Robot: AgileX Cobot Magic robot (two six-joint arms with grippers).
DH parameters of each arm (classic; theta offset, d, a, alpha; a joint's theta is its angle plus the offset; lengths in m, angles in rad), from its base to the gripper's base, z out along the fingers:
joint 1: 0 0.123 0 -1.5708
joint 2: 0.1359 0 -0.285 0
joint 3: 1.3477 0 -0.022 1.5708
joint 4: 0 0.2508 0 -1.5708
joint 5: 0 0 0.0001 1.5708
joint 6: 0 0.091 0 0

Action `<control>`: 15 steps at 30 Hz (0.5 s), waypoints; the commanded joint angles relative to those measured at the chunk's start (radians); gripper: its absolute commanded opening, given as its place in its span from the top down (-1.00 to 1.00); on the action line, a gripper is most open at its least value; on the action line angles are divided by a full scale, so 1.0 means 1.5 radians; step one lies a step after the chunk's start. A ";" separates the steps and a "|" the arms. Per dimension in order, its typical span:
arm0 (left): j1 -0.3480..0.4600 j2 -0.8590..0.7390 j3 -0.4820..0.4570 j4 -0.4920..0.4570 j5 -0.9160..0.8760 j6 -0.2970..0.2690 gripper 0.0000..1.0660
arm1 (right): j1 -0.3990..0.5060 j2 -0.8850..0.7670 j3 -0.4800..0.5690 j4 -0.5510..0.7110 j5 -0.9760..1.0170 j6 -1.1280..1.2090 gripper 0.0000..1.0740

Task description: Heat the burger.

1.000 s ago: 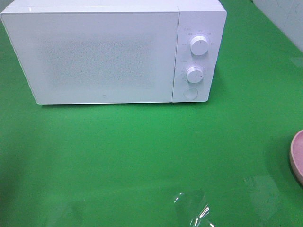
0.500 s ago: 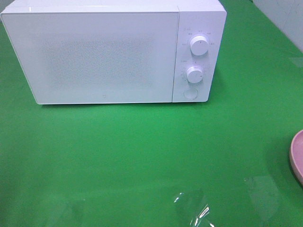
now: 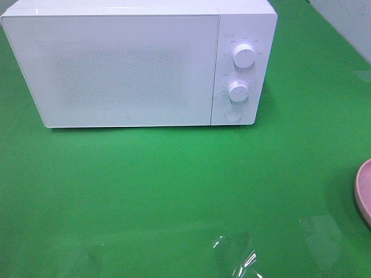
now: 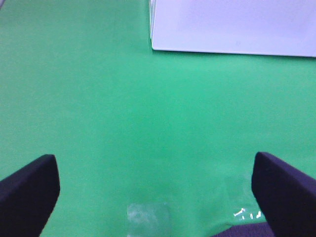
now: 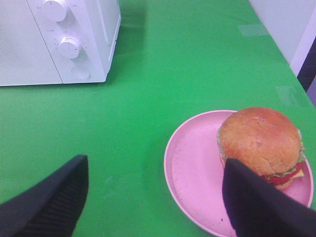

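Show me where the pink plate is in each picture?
Exterior high: only the pink plate's rim shows, at the right edge.
Left wrist: not in it.
Right wrist: the whole plate sits lower right, burger on it.
Shared landmark: the white microwave.
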 commanded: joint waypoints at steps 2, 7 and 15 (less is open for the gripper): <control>0.003 -0.075 0.003 0.001 -0.006 0.000 -0.84 | -0.004 -0.017 0.001 -0.001 -0.005 -0.006 -0.36; 0.003 -0.087 0.004 0.000 -0.007 0.000 -0.83 | -0.004 -0.017 0.001 -0.001 -0.005 -0.006 -0.36; 0.003 -0.091 0.004 0.000 -0.007 0.000 -0.83 | -0.004 -0.015 0.001 -0.001 -0.005 -0.007 -0.36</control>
